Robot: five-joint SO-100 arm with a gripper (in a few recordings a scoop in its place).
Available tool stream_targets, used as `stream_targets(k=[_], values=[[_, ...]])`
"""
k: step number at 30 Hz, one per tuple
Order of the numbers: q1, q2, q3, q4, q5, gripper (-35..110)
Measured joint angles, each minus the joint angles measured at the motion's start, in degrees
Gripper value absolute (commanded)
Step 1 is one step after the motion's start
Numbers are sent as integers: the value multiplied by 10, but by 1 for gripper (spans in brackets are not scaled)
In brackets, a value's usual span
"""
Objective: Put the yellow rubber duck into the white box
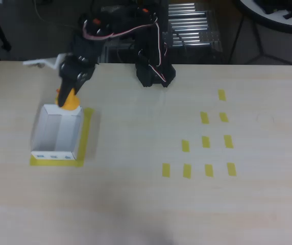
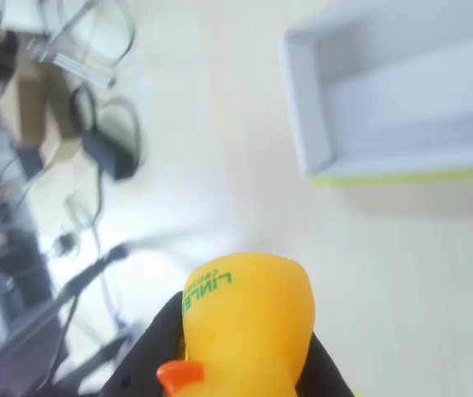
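Presently: gripper (image 1: 70,94) clamped on the yellow rubber duck (image 1: 70,100), held aloft just above the far wall of the white box (image 1: 56,133), evidently for dropping inside; box sits at table's (image 1: 136,194) left.

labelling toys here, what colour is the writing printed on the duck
Green, on the yellow duck held in the gripper; clearest in the wrist view.

Pale table (image 1: 136,204) — white box (image 1: 56,133), tape strips (image 1: 206,142)
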State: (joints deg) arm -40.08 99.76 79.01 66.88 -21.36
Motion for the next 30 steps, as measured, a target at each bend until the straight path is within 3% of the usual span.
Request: stream_targets(k=[11,30], values=[[-81,-170,23,-154,-102,0],[-78,-219,162,-241,-215,0]])
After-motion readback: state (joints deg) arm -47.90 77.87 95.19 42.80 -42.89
